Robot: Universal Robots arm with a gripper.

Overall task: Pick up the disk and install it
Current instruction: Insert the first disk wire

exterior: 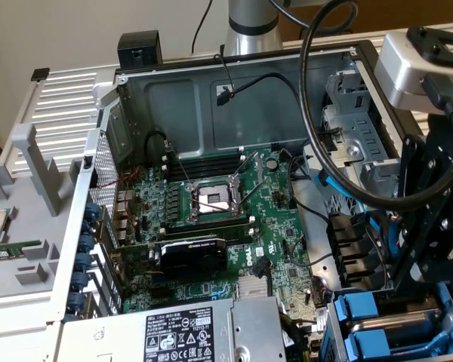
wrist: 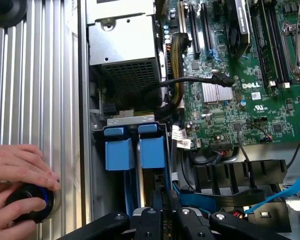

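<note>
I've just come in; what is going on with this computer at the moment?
A robot arm's gripper hangs over a corner of an open computer case, close above two blue drive trays. Beside the case, a person's hands rest on a black round knob. Whether the gripper holds anything is unclear.

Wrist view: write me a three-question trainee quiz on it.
1. True or false: a person's hands touch a black knob.
2. The gripper is nearest to: A) the CPU socket, B) the blue trays, C) the memory slots.
3. Fill in: the green motherboard bears the name ____.
Key: 1 true; 2 B; 3 Dell.
</note>
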